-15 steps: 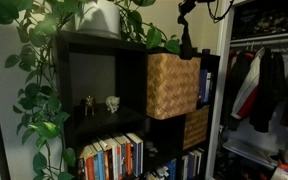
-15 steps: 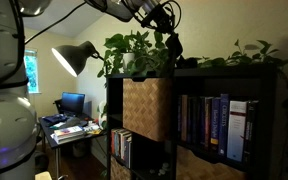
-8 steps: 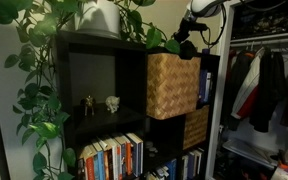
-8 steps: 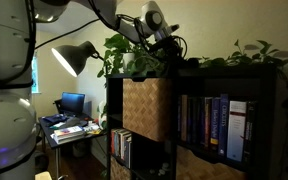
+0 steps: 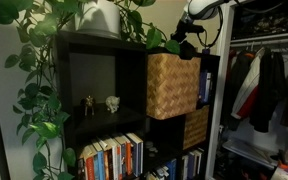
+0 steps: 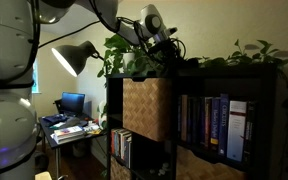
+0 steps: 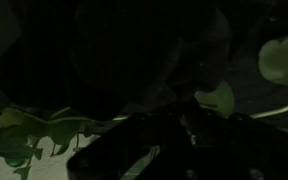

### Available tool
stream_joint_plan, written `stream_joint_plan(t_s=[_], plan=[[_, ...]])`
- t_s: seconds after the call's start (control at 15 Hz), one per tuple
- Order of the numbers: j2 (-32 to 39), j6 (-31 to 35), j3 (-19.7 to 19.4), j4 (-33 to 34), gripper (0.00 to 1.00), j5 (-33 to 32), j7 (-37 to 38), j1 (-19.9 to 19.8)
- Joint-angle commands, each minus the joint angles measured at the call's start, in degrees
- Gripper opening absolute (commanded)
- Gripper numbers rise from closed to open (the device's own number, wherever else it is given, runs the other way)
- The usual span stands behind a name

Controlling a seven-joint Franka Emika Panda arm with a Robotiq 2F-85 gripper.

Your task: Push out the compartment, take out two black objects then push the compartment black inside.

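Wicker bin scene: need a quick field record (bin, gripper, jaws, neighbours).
compartment: tan wicker bin, in an upper cell of the black shelf unit
gripper: above the shelf top, over the bin's cell, among plant leaves
jaws: cannot tell; wrist view too dark
black objects: the shelf unit
beside bin: two small figurines in the open cell
below: books; darker bin
on top: potted plant

In an exterior view the compartment (image 5: 172, 86) sits in an upper cell of the shelf unit (image 5: 99, 41), figurines (image 5: 101, 103) in the cell beside it, books (image 5: 112, 158) below, and the gripper (image 5: 185, 44) just above the shelf top by the plant (image 5: 36, 95).
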Motion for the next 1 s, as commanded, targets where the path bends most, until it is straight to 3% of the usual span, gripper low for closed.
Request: stream_joint_plan(t_s=[0.0, 0.53, 0.93], plan=[[-2.37, -5.56, 0.91, 1.04, 0.48, 1.10, -2.93, 0.97], [-3.05, -16.87, 2.20, 7.02, 0.99, -2.15, -3.24, 1.84], [-4.92, -26.26, 3.40, 8.52, 1.00, -2.27, -4.71, 2.55]])
